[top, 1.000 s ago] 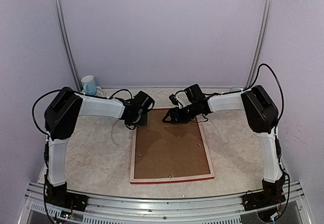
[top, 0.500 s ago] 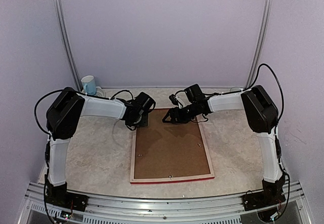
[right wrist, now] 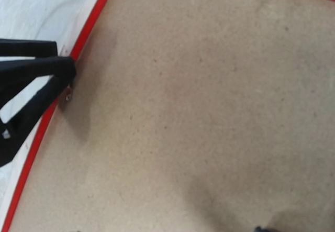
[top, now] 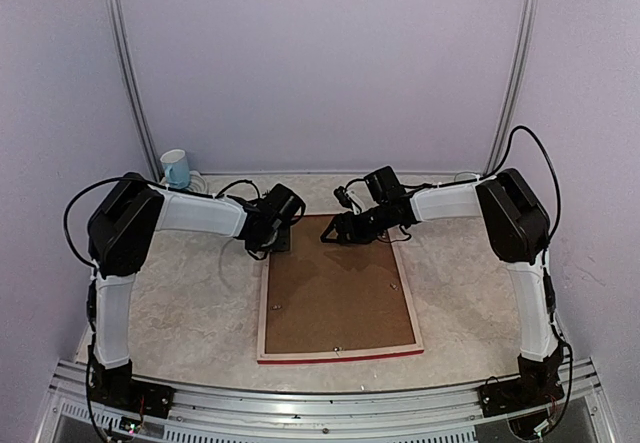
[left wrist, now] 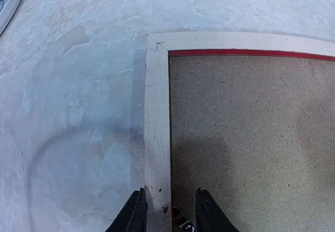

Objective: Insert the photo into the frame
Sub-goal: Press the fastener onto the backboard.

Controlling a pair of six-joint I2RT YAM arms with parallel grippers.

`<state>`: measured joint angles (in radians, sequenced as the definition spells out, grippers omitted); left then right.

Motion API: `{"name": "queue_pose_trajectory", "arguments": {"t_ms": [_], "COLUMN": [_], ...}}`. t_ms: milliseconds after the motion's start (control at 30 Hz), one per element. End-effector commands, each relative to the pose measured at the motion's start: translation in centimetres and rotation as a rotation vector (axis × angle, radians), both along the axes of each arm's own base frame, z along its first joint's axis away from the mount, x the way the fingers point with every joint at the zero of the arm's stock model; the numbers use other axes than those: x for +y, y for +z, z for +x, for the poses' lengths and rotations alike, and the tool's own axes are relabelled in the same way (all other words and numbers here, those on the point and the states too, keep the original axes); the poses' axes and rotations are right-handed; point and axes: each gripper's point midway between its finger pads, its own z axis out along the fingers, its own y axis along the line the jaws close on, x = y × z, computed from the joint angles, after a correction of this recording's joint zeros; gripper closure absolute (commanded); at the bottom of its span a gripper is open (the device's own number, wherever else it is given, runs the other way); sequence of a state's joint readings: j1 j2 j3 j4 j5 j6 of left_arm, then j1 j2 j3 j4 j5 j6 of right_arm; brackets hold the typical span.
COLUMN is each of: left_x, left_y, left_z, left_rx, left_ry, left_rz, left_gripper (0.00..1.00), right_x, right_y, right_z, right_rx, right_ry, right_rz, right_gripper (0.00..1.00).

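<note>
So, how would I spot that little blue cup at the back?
Look along the far edge of the pale marbled table to its left corner. There stands a small light blue mug: the only upright, rounded thing, unlike the flat pale wooden picture frame mid-table.

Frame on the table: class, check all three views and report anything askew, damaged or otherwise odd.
Nothing stands out: the frame lies flat, its backing board seated evenly inside. A red stripe along its edges and tiny red specks mark the pale wood.
</note>
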<state>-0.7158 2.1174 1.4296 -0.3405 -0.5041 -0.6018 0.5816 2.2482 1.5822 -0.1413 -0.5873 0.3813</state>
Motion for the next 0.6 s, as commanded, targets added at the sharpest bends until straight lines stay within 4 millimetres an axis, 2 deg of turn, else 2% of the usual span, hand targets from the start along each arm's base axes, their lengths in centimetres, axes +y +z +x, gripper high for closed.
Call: {"name": "queue_pose_trajectory", "arguments": {"t_ms": [0, 100, 233, 567], "left_x": [0.1, 0.3, 0.9, 0.9], "left_y": [0.0, -0.3, -2.2, -3.0], "left_z": [-1.9, -1.7, -2.3, -1.8], "left_rx": [0.052, 0.064, 0.097, 0.085], "left_ry": [-0.018, -0.014, -0.003, 0.013], "left_rz": [0.018, 0.037, 0.072, 0.058], "left_gripper": [0.67, 0.67, 0.67, 0.66], "right_x": [-0.2, -0.1, -0.3, -0.2], "right_y": [-2.4, -2.3, -2.2, -2.4], "right_z": [-1.2, -1.1, -1.3, -1.4], "right_rx": [0.048, 0.048, 0.045, 0.052], "right_ry": [0.010, 0.010, 0.011, 0.013], "right_rz": [-0.051, -0.045, -0.051, -0.044], "right_gripper": [0.30, 0.29, 0.29, 0.29]}}
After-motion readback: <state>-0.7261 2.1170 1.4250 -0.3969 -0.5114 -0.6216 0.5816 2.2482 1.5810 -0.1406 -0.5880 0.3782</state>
